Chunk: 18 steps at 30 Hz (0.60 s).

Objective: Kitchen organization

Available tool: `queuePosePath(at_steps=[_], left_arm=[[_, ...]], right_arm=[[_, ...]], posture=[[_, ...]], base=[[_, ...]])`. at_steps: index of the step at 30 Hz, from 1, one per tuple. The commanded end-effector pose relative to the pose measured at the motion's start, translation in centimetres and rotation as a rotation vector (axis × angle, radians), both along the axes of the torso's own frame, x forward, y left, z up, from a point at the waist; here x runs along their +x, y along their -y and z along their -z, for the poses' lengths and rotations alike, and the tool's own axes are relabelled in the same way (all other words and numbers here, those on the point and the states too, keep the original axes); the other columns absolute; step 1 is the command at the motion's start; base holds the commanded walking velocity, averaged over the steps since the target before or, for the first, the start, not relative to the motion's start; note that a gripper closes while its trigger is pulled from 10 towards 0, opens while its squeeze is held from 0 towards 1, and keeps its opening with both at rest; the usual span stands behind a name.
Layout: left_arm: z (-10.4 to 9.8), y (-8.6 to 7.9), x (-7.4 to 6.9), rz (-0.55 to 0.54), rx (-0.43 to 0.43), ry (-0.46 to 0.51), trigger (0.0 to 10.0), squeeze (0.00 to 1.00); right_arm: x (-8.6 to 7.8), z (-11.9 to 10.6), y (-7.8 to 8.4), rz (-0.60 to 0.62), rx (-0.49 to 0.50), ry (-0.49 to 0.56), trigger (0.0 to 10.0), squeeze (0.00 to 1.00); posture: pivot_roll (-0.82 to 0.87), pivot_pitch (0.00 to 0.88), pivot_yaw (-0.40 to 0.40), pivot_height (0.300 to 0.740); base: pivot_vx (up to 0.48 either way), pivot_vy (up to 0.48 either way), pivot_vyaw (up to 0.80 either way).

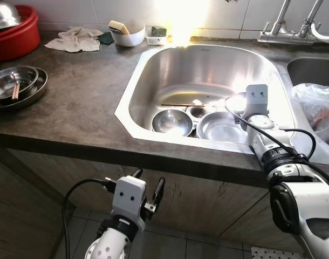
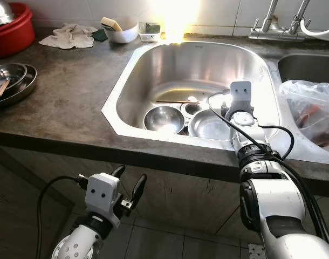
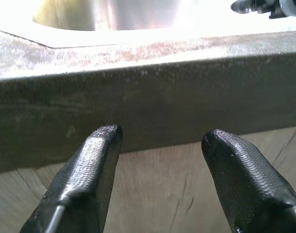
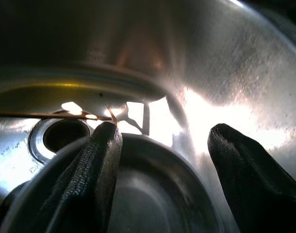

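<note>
Counter: a dark stone worktop (image 1: 83, 102) runs round the steel sink (image 1: 153, 65); its front edge stands between the low left arm and the basin.
Back of counter: a red basin (image 1: 16, 35) with a steel bowl in it, a crumpled white cloth (image 1: 73, 39), a white bowl (image 1: 128, 33) holding a sponge, a small clear tub (image 1: 155, 35).
Left of counter: stacked steel dishes (image 1: 16, 85) with chopsticks lying in them.
Right of sink: a plastic bag (image 1: 318, 110) slumped in the second basin, taps (image 1: 286, 27) behind it.
In the sink: a small steel bowl (image 1: 171, 122) and a wider steel dish (image 1: 221, 128) side by side, the drain (image 4: 60, 136) behind them, a thin chopstick (image 1: 180, 104) lying across the sink floor.
Right arm: reaches over the front rim, forearm sloping down into the basin.
Right gripper (image 4: 162, 141): fingers spread wide, holding nothing, poised just above the far rim of the wider dish; the chopstick's tip seems to sit at one fingertip, though glare makes contact hard to judge.
Left arm: bent low in front of the cabinet, below the counter edge.
Left gripper (image 3: 162, 138): fingers parted, empty, pointing nearly level at the counter's front edge.
</note>
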State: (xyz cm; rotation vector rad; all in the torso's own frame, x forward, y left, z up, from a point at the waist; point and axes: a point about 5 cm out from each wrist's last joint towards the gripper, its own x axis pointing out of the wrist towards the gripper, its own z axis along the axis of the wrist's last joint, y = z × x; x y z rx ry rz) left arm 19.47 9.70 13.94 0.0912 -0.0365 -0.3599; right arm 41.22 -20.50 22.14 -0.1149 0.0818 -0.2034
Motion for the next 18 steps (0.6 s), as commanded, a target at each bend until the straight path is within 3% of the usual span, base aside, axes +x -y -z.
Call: queuePosePath(at_steps=[1, 3, 6, 9, 12, 18], left_arm=[[0.4, -0.1, 0.1, -0.008, 0.008, -0.022, 10.0, 0.0], [0.4, 0.0, 0.4, -0.008, 0.007, -0.015, 10.0, 0.0], [0.4, 0.0, 0.6, -0.008, 0.006, -0.013, 10.0, 0.0], [0.2, 0.1, 1.2, -0.007, 0.004, 0.003, 10.0, 0.0], [0.2, 0.1, 1.4, -0.007, 0.004, 0.007, 10.0, 0.0], [-0.1, 0.7, 2.7, 0.005, -0.009, 0.041, 10.0, 0.0]], right_arm=[[-0.2, -1.1, 0.0, 0.001, -0.038, 0.078, 10.0, 0.0], [-0.7, -2.0, -0.5, -0.018, -0.066, 0.165, 10.0, 0.0], [-1.0, -2.4, -0.7, -0.026, -0.077, 0.198, 10.0, 0.0], [-2.9, -3.5, -1.8, -0.091, -0.098, 0.344, 10.0, 0.0], [-3.5, -3.7, -2.0, -0.099, -0.097, 0.376, 10.0, 0.0], [-7.9, -3.3, -3.7, -0.179, -0.033, 0.492, 10.0, 0.0]], posture=[[0.06, 0.217, 0.0, 0.74], [0.05, 0.202, 0.002, 0.74], [0.05, 0.2, 0.002, 0.74], [0.04, 0.172, 0.007, 0.74], [0.03, 0.168, 0.007, 0.74], [0.01, 0.107, 0.007, 0.74]], base=[[0.0, 0.0, 0.0], [0.0, 0.0, 0.0], [0.0, 0.0, 0.0], [0.0, 0.0, 0.0], [0.0, 0.0, 0.0], [0.0, 0.0, 0.0]])
